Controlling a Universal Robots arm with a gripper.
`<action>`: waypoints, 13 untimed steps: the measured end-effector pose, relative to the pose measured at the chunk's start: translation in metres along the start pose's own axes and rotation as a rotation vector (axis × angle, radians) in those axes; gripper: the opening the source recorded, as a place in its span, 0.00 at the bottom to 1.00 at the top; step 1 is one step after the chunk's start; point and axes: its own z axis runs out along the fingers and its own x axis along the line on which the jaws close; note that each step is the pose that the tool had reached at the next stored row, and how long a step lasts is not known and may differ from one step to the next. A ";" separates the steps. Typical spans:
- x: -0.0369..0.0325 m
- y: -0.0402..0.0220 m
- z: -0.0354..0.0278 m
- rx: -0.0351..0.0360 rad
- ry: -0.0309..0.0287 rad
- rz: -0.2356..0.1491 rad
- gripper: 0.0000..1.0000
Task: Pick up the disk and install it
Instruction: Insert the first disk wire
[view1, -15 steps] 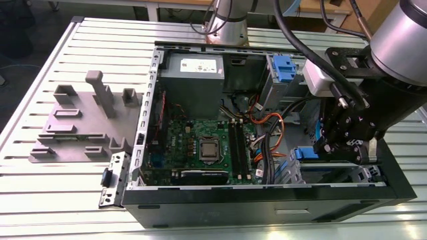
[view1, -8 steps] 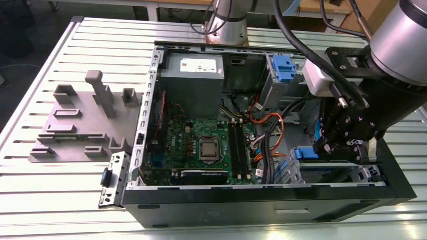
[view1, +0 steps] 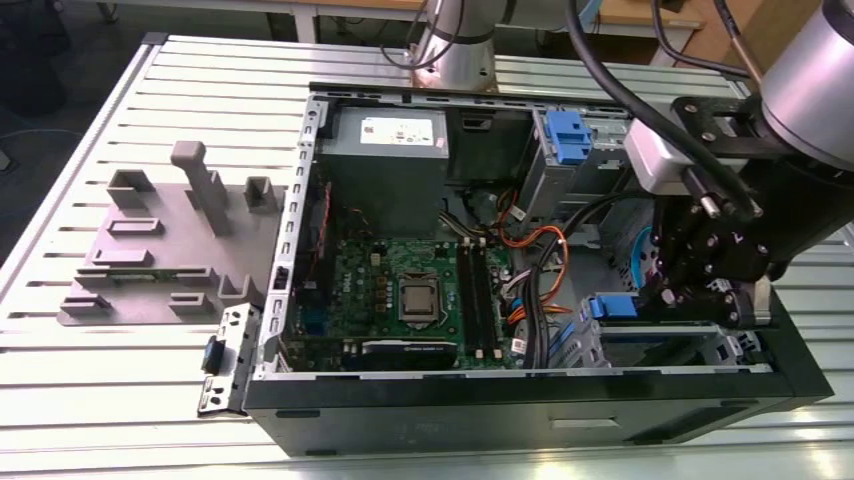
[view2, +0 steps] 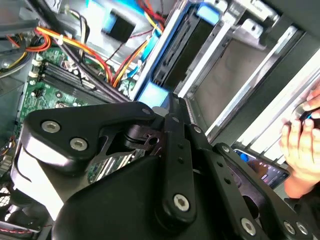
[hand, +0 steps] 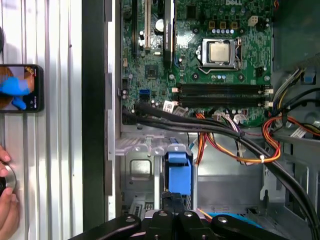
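Seemingly already seated in the drive cage, the disk (view2: 172, 57) is seen on edge in the second wrist view, its dark body held between blue bracket rails inside the grey metal bay directly ahead of the end effector (view2: 170, 112). In the first wrist view the blue bracket tab of the disk (hand: 179, 170) is seen just in front of the end effector (hand: 174, 200), whose black fingers are drawn close together at the tab; whether the tab is actually gripped cannot be told. In the exterior view the end effector (view1: 707, 300) is lowered into the open computer case (view1: 534, 400), with the blue tab (view1: 613, 306) just beside it. A second blue tab (view1: 567, 130) is mounted on a grey housing further off, near the far wall of the case. Beyond the end effector, the green motherboard (hand: 200, 45) is laid out with its processor socket (hand: 220, 51), and a bundle of orange, red and black cables (hand: 235, 140) is run between the board and the drive cage. The case is set on a ribbed metal counter (view1: 134, 400), where a grey fixture (view1: 167, 250) is placed well apart from the end effector. A person's hand (view2: 300, 145) is rested on the counter outside the case wall, near a phone (hand: 20, 87).
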 end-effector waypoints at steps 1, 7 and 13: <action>-0.0001 -0.0027 0.0001 -0.0001 0.0000 0.000 0.11; -0.0006 -0.0176 0.0008 -0.0005 0.0001 0.000 0.11; -0.0006 -0.0184 0.0008 -0.0004 0.0001 0.000 0.11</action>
